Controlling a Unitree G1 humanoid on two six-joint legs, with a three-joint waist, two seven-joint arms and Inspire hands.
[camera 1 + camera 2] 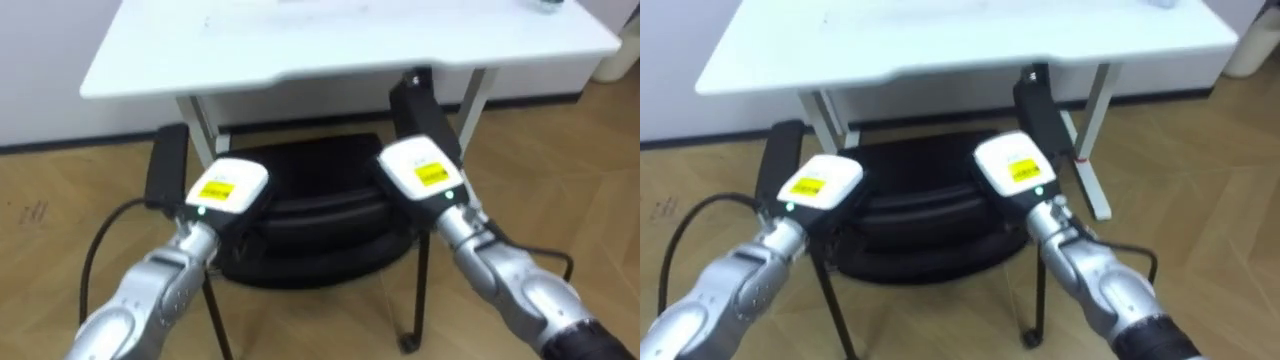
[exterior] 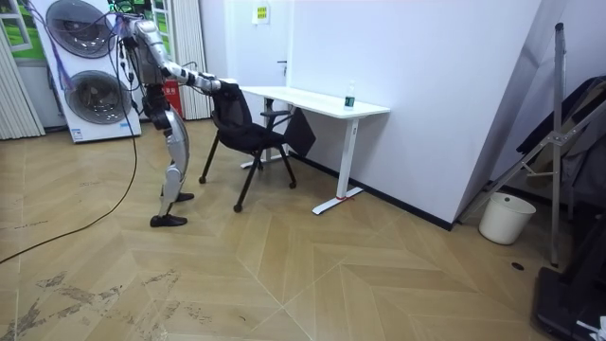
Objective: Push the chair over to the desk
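We stand on the wood floor (image 1: pixel 560 180) right behind the black chair (image 1: pixel 310 225), and we face the white desk (image 1: pixel 350 45). The chair is on the floor between us and the desk. Its back is toward us and its seat points at the desk's near edge. In the room view the chair (image 2: pixel 248 131) sits by the end of the desk (image 2: pixel 317 100) on the room view's left, and we lean toward it with both arms out. Our left hand (image 1: pixel 226 188) is on the top of the chair's back near its left end. Our right hand (image 1: pixel 420 170) is on it near its right end. We see the backs of the 2 hands, but the fingers are hidden past them, so we cannot tell if they are spread, pressed together or curled round the chair's back. The top of the chair's back runs from left to right in front of us, and the desk's near edge runs nearly the same way. The chair lies straight ahead of our hands, and the desk lies straight past it. Both hands are about as near, with the right hand a little farther forward. We think the next move is a straight push ahead with the 2 hands together. If 1 hand pushes harder, the chair may turn and bump a desk leg (image 1: pixel 478 100).
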